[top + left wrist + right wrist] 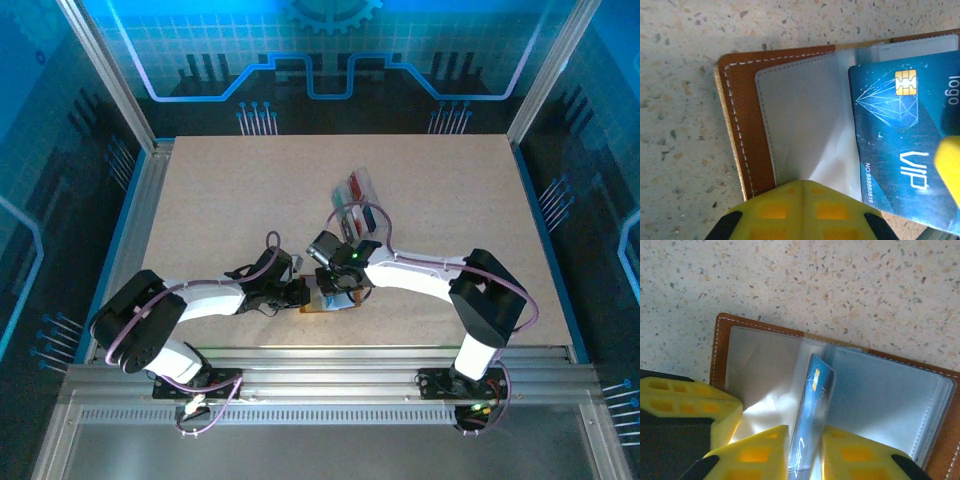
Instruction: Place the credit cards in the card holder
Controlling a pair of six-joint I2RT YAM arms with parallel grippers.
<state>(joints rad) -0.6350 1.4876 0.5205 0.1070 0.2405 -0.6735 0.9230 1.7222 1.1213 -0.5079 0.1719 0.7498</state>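
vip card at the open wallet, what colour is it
Blue VIP card, with a gold chip and white lettering; clearest in the left wrist view.

The brown leather card holder [740, 125] is lying open and flat, its clear sleeves showing. A blue VIP card [895, 130] with a gold chip is standing tilted among them, while the other cards [355, 186] are sitting well apart.

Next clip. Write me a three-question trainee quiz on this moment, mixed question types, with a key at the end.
1. True or false: the card holder lies closed on the table.
2. The card in the right gripper is: A red, B blue, C white.
3. Which word is printed large on that card?
Key: 1 false; 2 B; 3 VIP.
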